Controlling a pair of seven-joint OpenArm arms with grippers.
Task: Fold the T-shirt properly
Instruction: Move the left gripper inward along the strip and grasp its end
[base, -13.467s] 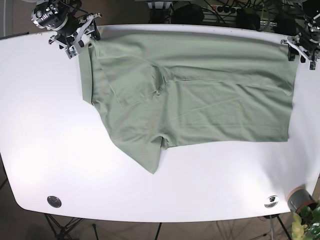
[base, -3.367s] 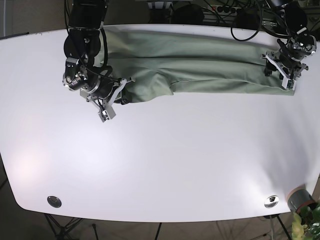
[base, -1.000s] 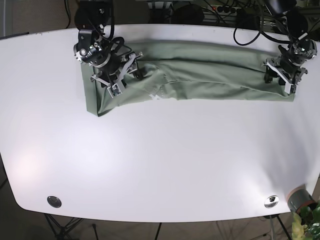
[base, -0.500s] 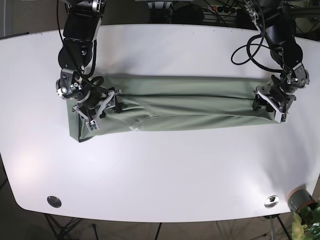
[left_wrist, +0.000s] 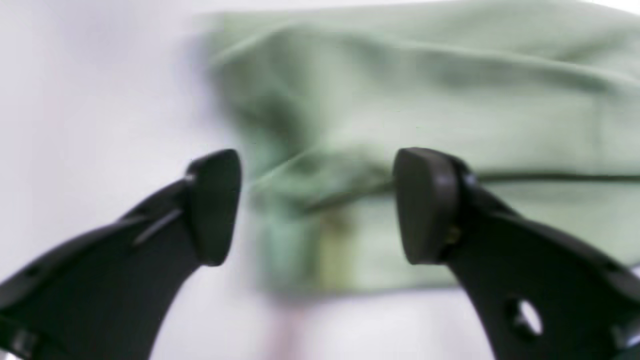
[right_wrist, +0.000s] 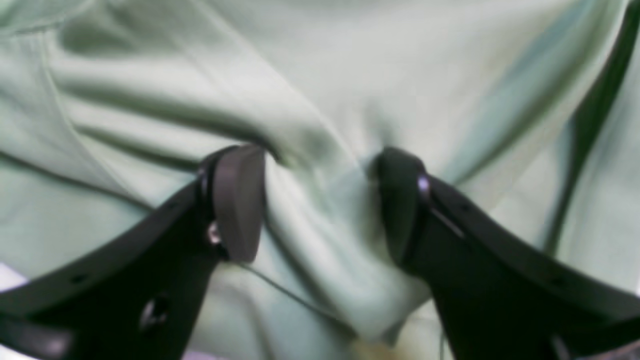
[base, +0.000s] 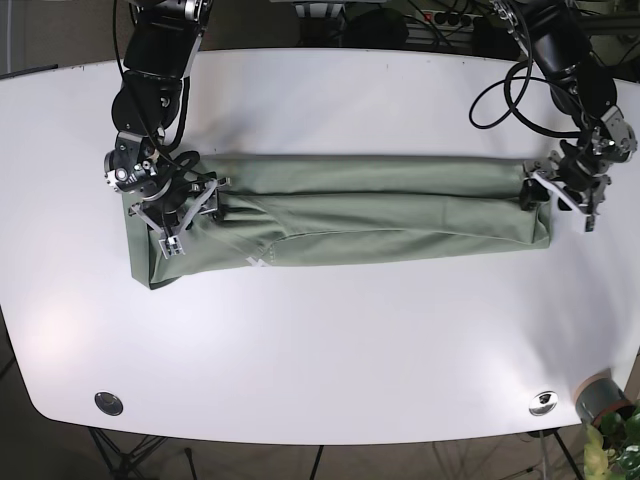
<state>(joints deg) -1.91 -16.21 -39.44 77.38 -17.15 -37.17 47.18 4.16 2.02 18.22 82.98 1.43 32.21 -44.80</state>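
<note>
The green T-shirt (base: 380, 210) lies as a long folded band across the white table (base: 320, 340). My right gripper (base: 190, 215) sits on its left part. In the right wrist view that gripper (right_wrist: 320, 200) is open, and a bunched fold of the T-shirt (right_wrist: 320, 75) rises between its fingers. My left gripper (base: 558, 207) is at the band's right end. It is open too (left_wrist: 320, 205), with the blurred end of the T-shirt (left_wrist: 450, 100) just beyond its fingertips and nothing held.
A round metal fitting (base: 108, 403) sits near the table's front left and another (base: 543, 403) near the front right. A grey pot with a plant (base: 602, 400) stands off the front right corner. Cables (base: 440, 18) run behind the back edge.
The folded shirt has slid a little to the left with my right gripper. My left gripper has shifted slightly right and up, to the very end of the shirt.
</note>
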